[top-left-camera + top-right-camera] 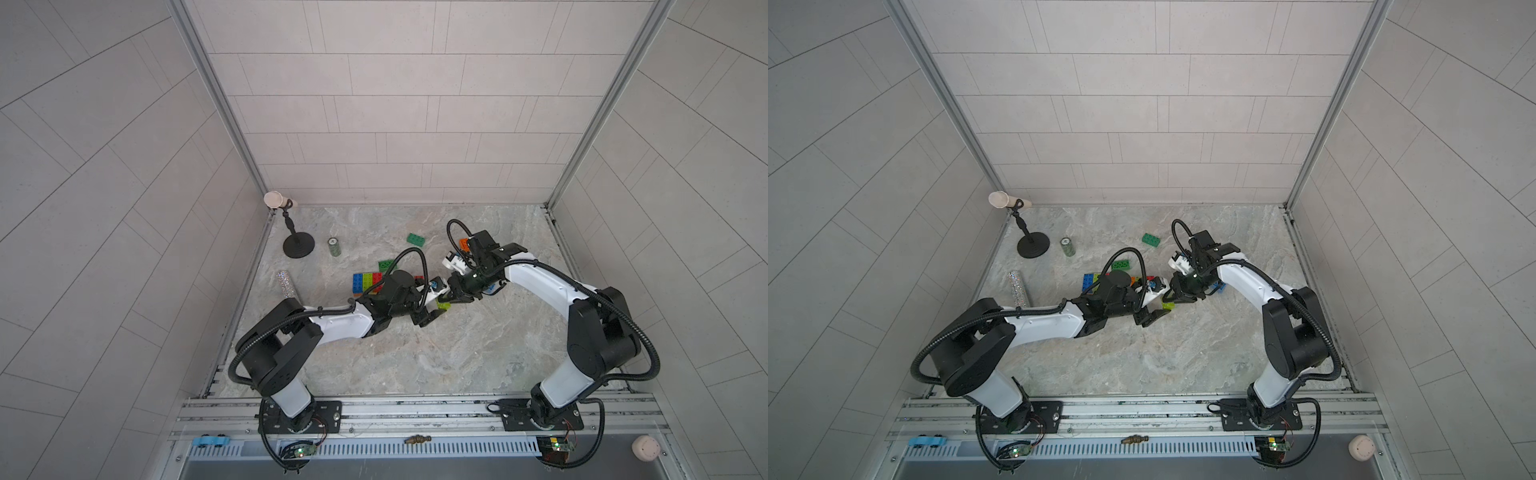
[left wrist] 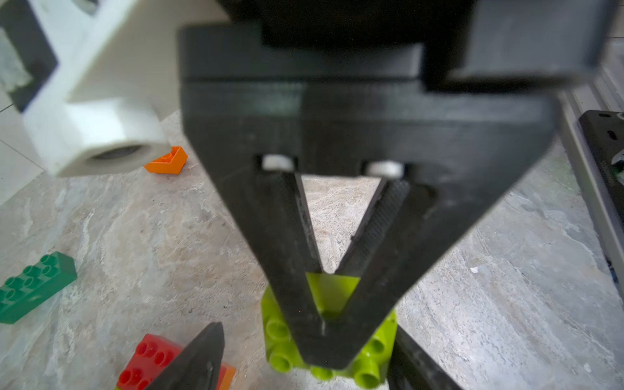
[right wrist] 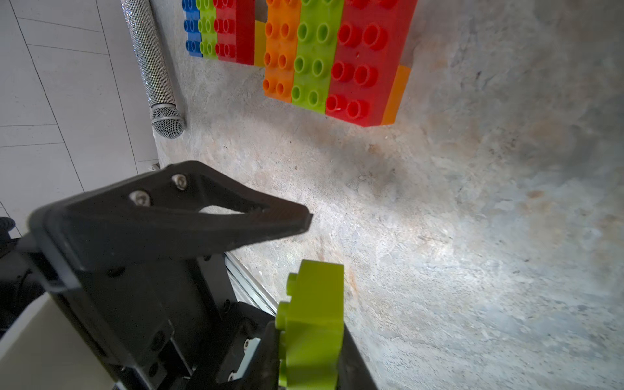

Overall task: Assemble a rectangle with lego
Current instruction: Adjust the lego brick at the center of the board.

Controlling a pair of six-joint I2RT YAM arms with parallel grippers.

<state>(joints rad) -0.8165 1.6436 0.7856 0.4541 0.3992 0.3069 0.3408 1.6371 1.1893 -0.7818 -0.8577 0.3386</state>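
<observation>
A lime lego brick (image 1: 444,306) hangs just above the marble table (image 1: 457,361), with my right gripper (image 1: 449,300) shut on it. In the right wrist view the lime brick (image 3: 314,304) stands on edge between the fingers. My left gripper (image 1: 433,314) is open, its fingers (image 2: 199,358) on either side of that lime brick (image 2: 334,290). A joined slab of orange, lime and red bricks (image 3: 337,60) lies flat beside a smaller blue, lime and red group (image 3: 219,30); the left arm hides part of the built row (image 1: 368,282) in both top views.
Loose dark green bricks (image 1: 416,239) (image 1: 386,264), an orange brick (image 1: 464,244) and a blue brick (image 1: 1217,286) lie behind the grippers. A small green can (image 1: 334,247), a glittery silver tube (image 1: 287,282) and a black stand (image 1: 297,247) sit at the left.
</observation>
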